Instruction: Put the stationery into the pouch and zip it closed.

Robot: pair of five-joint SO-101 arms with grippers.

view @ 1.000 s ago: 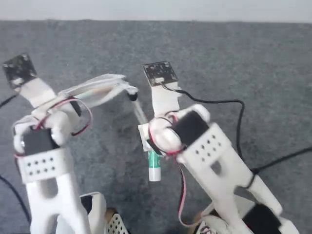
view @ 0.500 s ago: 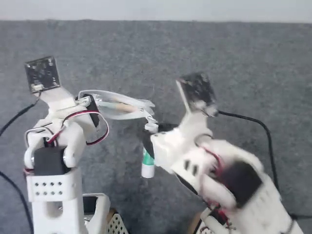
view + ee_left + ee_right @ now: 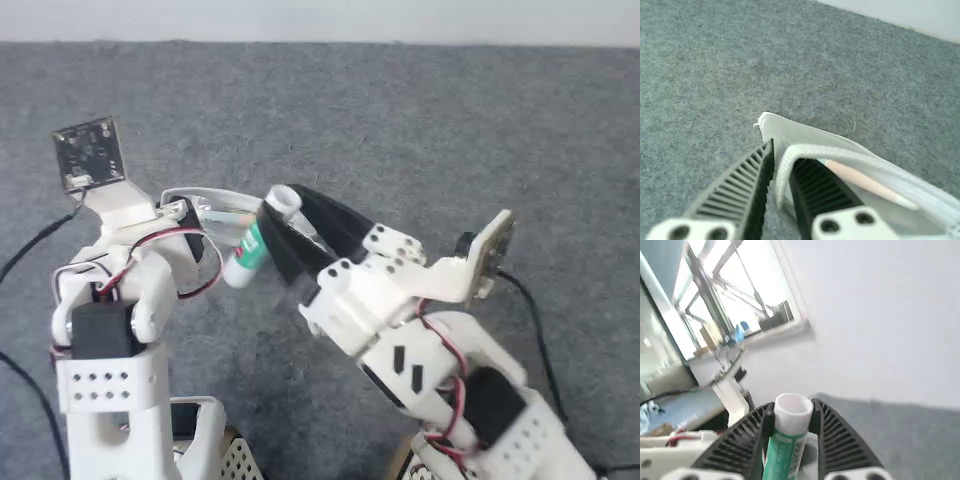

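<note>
Grey felt covers the counter [image 3: 450, 120] under two arms. The left gripper [image 3: 782, 155] is clamped on the rim of the one clear pouch [image 3: 840, 147], which holds one pale pencil [image 3: 860, 182]. The right gripper [image 3: 792, 407] grasps one green-and-white glue stick [image 3: 248, 258] just beside the pouch.

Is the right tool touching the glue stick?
Touching. In the right wrist view, the right tool clamps the glue stick from both sides, with no gap on either side.
</note>
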